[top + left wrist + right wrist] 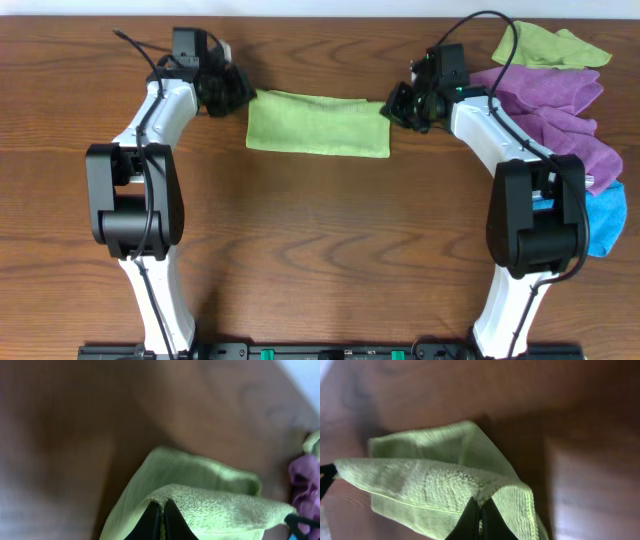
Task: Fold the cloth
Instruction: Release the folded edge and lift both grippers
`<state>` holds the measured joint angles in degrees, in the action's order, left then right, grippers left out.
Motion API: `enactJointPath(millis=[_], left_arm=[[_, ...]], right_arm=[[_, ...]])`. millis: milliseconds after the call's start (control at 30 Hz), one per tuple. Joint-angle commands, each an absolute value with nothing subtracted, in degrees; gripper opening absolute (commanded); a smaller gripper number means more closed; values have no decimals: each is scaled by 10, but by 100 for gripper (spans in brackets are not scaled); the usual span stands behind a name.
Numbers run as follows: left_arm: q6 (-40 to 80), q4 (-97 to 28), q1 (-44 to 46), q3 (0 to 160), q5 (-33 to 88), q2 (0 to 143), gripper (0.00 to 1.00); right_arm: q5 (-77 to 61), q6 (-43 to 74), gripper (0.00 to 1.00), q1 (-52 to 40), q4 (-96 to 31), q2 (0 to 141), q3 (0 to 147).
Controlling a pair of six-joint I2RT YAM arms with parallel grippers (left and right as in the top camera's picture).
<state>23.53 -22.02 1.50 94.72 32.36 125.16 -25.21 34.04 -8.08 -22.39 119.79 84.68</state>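
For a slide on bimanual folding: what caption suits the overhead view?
Left gripper and right gripper pinch opposite ends of the green cloth on a wooden table; spare cloths lie nearby.

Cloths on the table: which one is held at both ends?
The light green cloth at centre, pinched by the left gripper and right gripper. The second green cloth, purple cloths and blue cloth lie piled at right.

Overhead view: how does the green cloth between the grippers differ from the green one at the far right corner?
The middle cloth lies as a tidy strip; the corner cloth is rumpled. The left gripper and right gripper pinch the middle cloth's ends; the corner cloth is untouched. The middle cloth lies alone; the corner cloth adjoins a purple cloth. Both are light green.
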Motion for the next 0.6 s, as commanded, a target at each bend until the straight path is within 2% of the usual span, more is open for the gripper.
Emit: enactJointPath(millis=[0,233,567], left_arm=[[231,-191,11,969,287,1257,6],[229,-159,13,969,284,1268,5],[183,-286,13,969,268,1274,6]], right_arm=[[-234,343,2,-83,-194,1207,855],[-221,343,2,-83,-161,1209,855],[-240,346,1,-83,-263,1210,855]])
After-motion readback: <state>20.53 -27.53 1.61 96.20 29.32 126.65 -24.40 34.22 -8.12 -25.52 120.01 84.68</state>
